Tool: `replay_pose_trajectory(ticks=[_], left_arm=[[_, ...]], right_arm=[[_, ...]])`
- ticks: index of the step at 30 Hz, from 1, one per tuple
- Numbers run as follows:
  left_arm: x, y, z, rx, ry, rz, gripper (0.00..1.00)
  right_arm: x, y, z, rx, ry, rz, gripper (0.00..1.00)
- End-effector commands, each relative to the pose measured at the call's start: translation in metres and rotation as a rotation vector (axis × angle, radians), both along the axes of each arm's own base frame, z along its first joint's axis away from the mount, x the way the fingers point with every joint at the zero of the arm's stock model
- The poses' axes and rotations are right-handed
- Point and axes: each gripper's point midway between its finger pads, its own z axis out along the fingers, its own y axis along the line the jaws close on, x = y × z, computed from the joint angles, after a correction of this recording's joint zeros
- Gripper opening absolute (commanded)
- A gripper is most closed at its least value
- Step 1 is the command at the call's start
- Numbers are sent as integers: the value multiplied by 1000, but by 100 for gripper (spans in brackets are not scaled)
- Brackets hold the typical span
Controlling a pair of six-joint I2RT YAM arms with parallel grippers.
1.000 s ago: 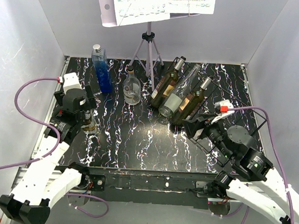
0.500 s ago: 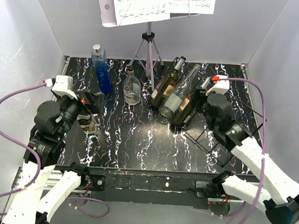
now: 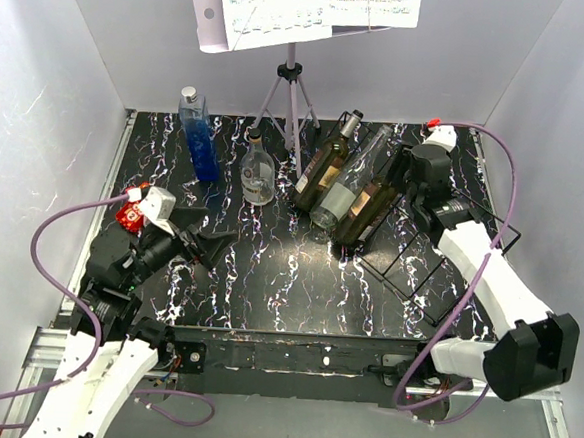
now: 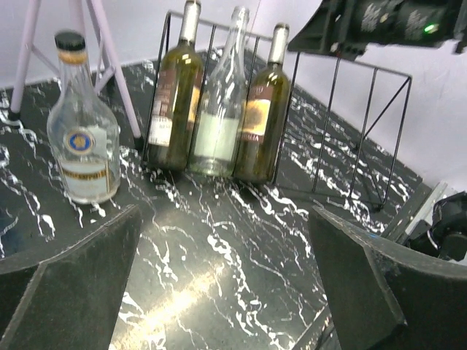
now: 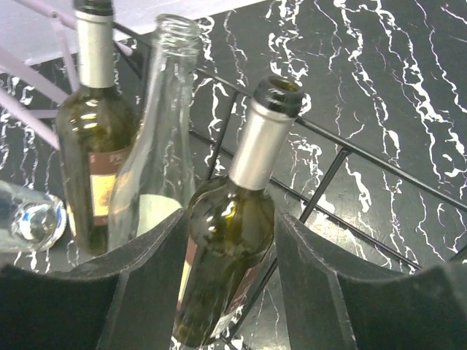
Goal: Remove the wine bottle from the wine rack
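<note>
Green wine bottle (image 5: pixel 235 211), centre frame, sits inside the right end effector (image 5: pixel 232 222), grip unclear; left end effector (image 4: pixel 222 215) gapes empty.

The left arm (image 3: pixel 95 381) and the right arm (image 3: pixel 493 278) are built of smooth white link shells joined by chunky black joint housings. A purple cable (image 3: pixel 56 228) runs along each, ending by a small white block (image 3: pixel 156 204) with a red mark (image 3: pixel 129 218) at the wrist. The left end effector (image 4: pixel 219 284) and right end effector (image 5: pixel 230 284) have broad, matte black fingers (image 4: pixel 73 292).
</note>
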Motion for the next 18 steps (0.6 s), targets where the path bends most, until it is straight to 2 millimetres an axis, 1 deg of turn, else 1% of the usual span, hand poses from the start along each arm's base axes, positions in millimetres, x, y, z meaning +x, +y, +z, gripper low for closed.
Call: replay_pose_trajectory(ticks=[1, 3, 5, 7, 10, 12, 15, 18], left_arm=[[-8, 3, 28, -53, -111, 6, 98], [-10, 7, 30, -48, -120, 28, 98], [-8, 14, 31, -52, -126, 71, 98], [-6, 19, 31, -51, -126, 105, 98], [-5, 21, 30, -50, -121, 121, 98], [-5, 21, 30, -50, -121, 119, 98], [-2, 25, 29, -48, -115, 148, 98], [1, 31, 30, -47, -111, 187, 98]], right_arm=[[26, -5, 17, 56, -54, -44, 57], [34, -6, 6, 61, -26, -58, 57], [42, -10, 0, 75, -10, -79, 58], [50, -10, -1, 98, -22, -82, 59], [59, -5, -2, 115, -44, -44, 54], [65, -5, -5, 116, -44, -36, 51], [71, -7, -13, 111, -26, -48, 50], [76, -7, -14, 109, -29, -45, 48]])
